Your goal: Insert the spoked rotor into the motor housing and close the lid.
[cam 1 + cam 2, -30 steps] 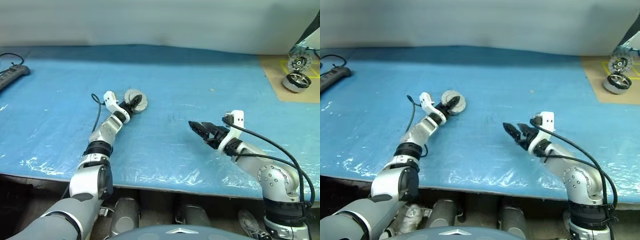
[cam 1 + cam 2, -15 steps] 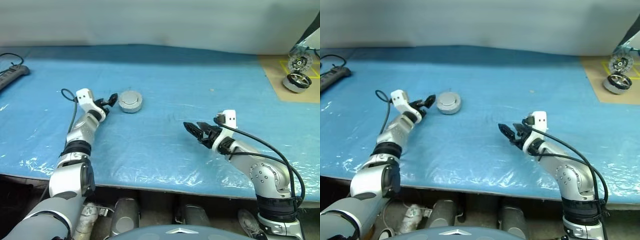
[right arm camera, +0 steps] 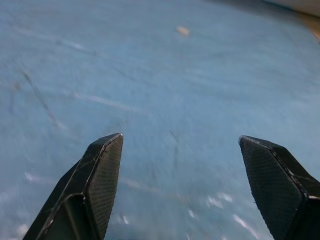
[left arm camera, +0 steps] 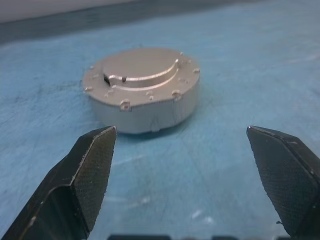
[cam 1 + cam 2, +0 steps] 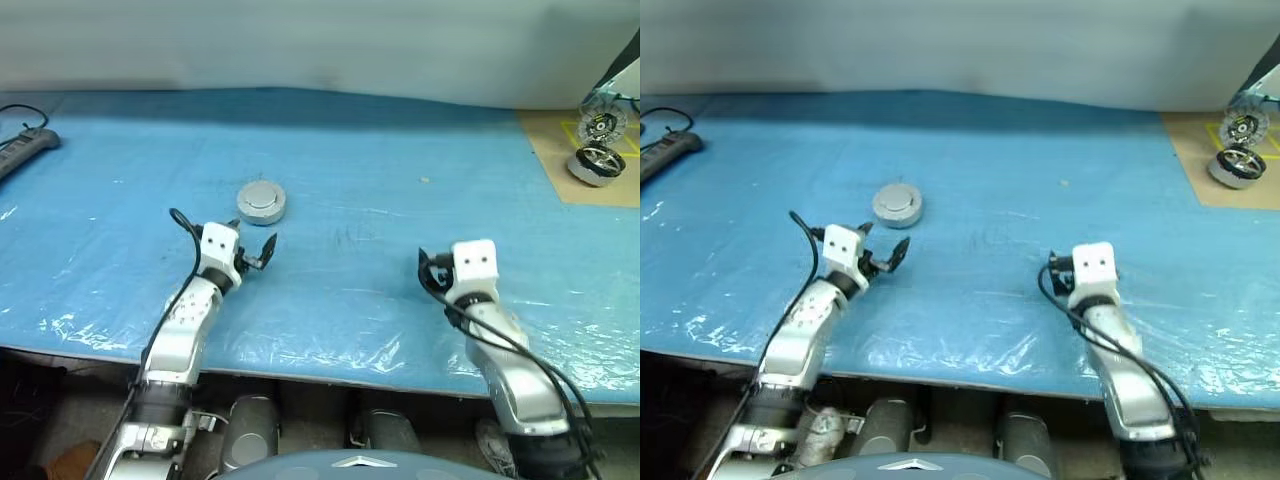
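A round silver-grey puck lies flat on the blue table, left of the middle, with the lid (image 5: pixel 261 202) as its stepped top face (image 4: pixel 141 75). The spoked rotor and the motor housing are hidden; I cannot tell whether they sit under the lid. My left gripper (image 4: pixel 178 132) is open and level, a short way nearer the table's front edge than the puck, touching nothing; it also shows from above (image 5: pixel 257 252). My right gripper (image 3: pixel 180 138) is open over bare table at the front right, with nothing between its fingers.
A brown mat (image 5: pixel 560 175) at the far right carries a dark spoked wheel (image 5: pixel 593 164) and a round metal part (image 5: pixel 600 127). A black power strip (image 5: pixel 22 152) with its cord lies at the far left edge. A grey wall closes off the back.
My left gripper has come off the puck and drawn back toward the front edge, rolling level. My right gripper has rolled and pulled back to the right. The puck has shifted slightly to the left.
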